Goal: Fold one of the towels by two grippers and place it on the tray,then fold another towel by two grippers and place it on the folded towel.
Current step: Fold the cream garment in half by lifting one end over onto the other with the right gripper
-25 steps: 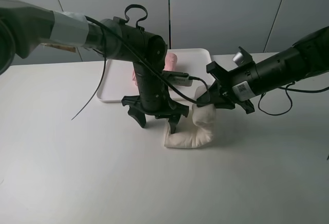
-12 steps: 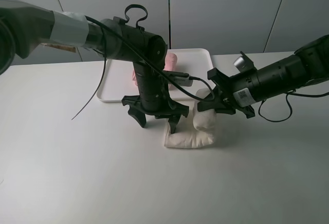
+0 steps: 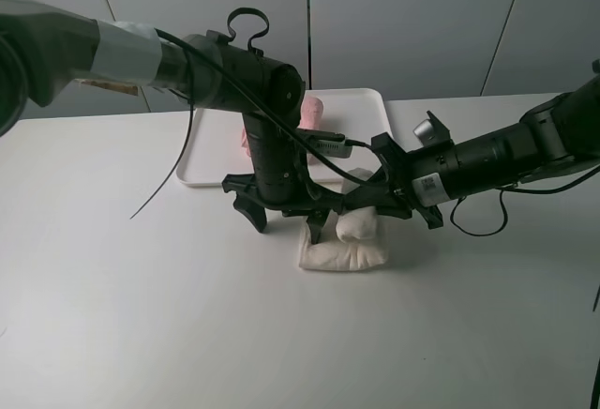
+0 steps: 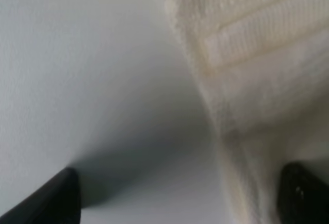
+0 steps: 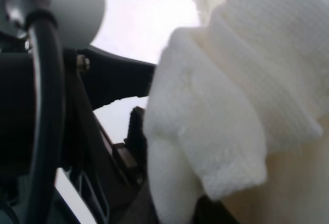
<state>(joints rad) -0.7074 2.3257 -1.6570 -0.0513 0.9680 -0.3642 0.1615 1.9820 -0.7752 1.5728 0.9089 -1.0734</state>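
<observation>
A white towel (image 3: 345,248) lies on the table in front of the tray (image 3: 361,109); it also shows in the left wrist view (image 4: 257,75) and the right wrist view (image 5: 231,100). My right gripper (image 3: 378,204) is shut on the towel's right part and holds it rolled over the lower layer, close to the left arm. My left gripper (image 3: 284,220) is open and points straight down, with one fingertip (image 4: 303,193) on the towel's left edge and the other fingertip (image 4: 51,196) on the bare table. A folded pink towel (image 3: 310,109) lies on the tray, partly hidden by the left arm.
The white tray stands at the back centre against the wall. The left arm (image 5: 41,106) and its cable (image 3: 178,160) stand between the tray and the white towel. The right arm (image 3: 506,151) reaches in from the right.
My right gripper has moved left and down with the towel's raised part, laying it over the lower layer toward the left gripper. The left gripper has not moved.
</observation>
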